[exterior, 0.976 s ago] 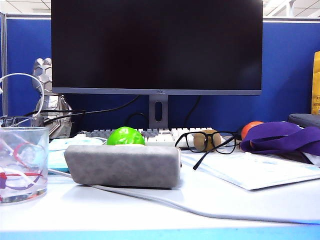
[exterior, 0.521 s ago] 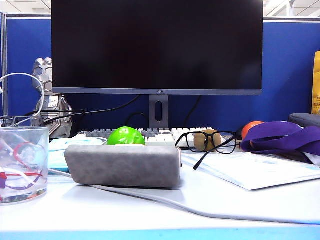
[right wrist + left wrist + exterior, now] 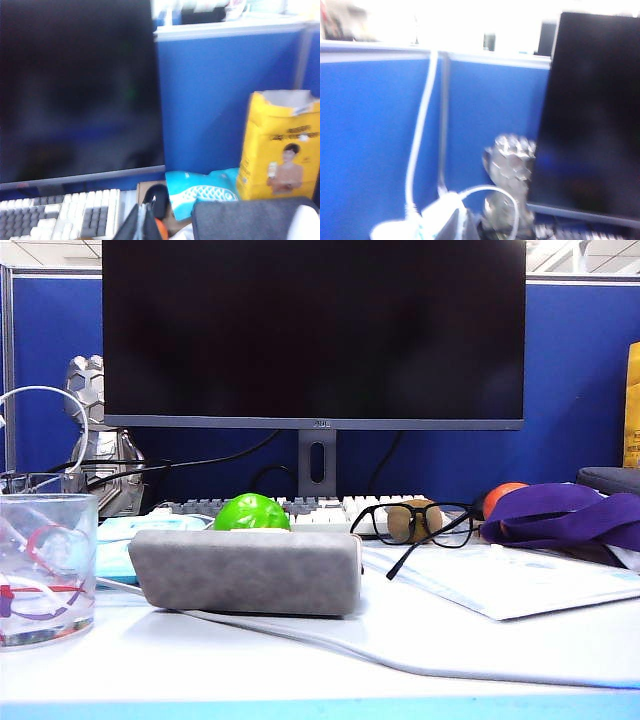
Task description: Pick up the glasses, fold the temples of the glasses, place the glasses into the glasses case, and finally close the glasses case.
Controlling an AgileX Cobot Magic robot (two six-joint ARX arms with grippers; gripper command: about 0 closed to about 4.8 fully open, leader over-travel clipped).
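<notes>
**A:** What sat on the desk, left to right?

**B:** A clear cup point(image 3: 45, 568) at the far left, then the case point(image 3: 247, 571), shut, lying lengthwise near the front edge, a white cable point(image 3: 300, 638) running under it. A green ball point(image 3: 252, 512) sat just behind it, before the keyboard point(image 3: 300, 510). Right of the case stood the glasses point(image 3: 415, 523), temples point(image 3: 425, 544) unfolded, one tip resting on a paper sheet point(image 3: 510, 585). Purple cloth point(image 3: 565, 515) lay furthest right.

**B:** And the grippers?

**A:** Neither appeared in the exterior view. The left gripper point(image 3: 462, 227) showed only as a blurred tip facing the blue partition point(image 3: 375, 140); it was shut, holding nothing. The right gripper point(image 3: 142, 222) had its jaws together, holding nothing, aimed past the monitor point(image 3: 75, 90).
</notes>
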